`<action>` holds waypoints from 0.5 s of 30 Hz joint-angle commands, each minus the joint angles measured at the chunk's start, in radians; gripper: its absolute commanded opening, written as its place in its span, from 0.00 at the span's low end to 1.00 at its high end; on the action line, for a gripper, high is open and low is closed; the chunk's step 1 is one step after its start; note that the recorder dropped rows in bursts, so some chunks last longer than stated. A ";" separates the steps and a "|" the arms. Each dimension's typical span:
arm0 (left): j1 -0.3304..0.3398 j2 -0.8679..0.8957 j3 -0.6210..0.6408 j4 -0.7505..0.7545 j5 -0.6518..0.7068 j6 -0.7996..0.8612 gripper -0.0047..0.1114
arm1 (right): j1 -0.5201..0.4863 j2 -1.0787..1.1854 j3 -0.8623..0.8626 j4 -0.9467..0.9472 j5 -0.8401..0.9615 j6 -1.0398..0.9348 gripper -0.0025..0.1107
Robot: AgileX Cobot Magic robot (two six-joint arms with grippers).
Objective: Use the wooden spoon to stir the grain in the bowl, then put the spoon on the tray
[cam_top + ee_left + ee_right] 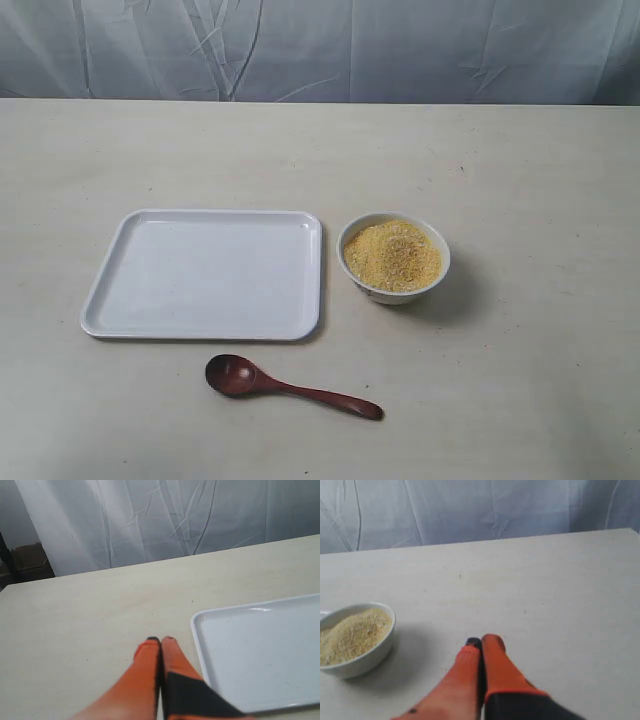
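The dark reddish-brown wooden spoon point(285, 385) lies flat on the table, in front of the tray, its round bowl to the left and handle pointing right. The white tray point(130, 300) sits left of centre with nothing on it. Right of it stands the small white bowl point(394, 290) heaped with yellow grain point(394, 255). Neither arm shows in the exterior view. My left gripper point(160, 640) is shut and holds nothing, held well above the table. My right gripper point(481, 641) is shut too, empty, over bare table with the bowl point(367, 657) off to one side.
A pale beige table point(520, 170) carries everything. A wrinkled white-grey curtain point(320, 45) hangs behind its far edge. A dark box point(30, 560) shows beyond the table's corner in the left wrist view.
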 commanded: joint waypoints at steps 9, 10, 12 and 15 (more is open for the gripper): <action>-0.001 -0.004 0.004 -0.001 -0.009 -0.001 0.04 | -0.003 -0.006 0.007 -0.012 -0.613 0.000 0.02; -0.001 -0.004 0.004 -0.003 -0.009 -0.001 0.04 | -0.003 -0.006 0.007 -0.012 -0.646 0.000 0.02; -0.001 -0.004 0.004 -0.003 -0.009 -0.001 0.04 | -0.003 -0.006 0.007 -0.012 -0.721 0.000 0.02; -0.001 -0.004 0.004 -0.003 -0.009 -0.001 0.04 | -0.003 -0.006 0.007 0.010 -0.815 -0.002 0.02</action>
